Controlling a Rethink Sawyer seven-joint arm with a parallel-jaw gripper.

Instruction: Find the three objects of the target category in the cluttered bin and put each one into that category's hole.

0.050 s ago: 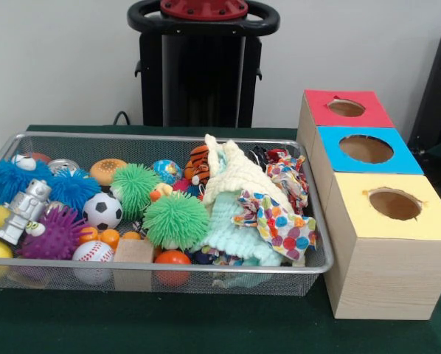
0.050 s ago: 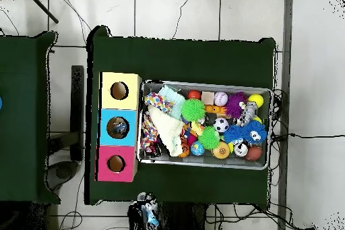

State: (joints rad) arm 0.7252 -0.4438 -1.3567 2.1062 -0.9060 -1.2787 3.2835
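A wire mesh bin (image 1: 169, 267) holds a mixed heap. On its left lie two green spiky balls (image 1: 175, 220), blue spiky balls (image 1: 14, 179), a purple one (image 1: 54, 234), a soccer ball (image 1: 102, 211), a baseball (image 1: 93, 254), a silver robot toy (image 1: 25, 210) and a wooden block (image 1: 134, 254). Its right end is filled with a cream knit cloth (image 1: 235, 177), a mint cloth (image 1: 235, 232) and a polka-dot cloth (image 1: 279, 221). Beside it stand a red box (image 1: 320, 103), a blue box (image 1: 405, 158) and a yellow box (image 1: 353, 214), each with a round hole. No gripper shows in the front view.
From above, the bin (image 2: 202, 165) lies right of the yellow box (image 2: 130, 79), blue box (image 2: 131, 116) and red box (image 2: 131, 172). Something lies inside the blue hole (image 2: 118, 127). A second green table (image 2: 23, 116) stands at the left, and cables run over the floor.
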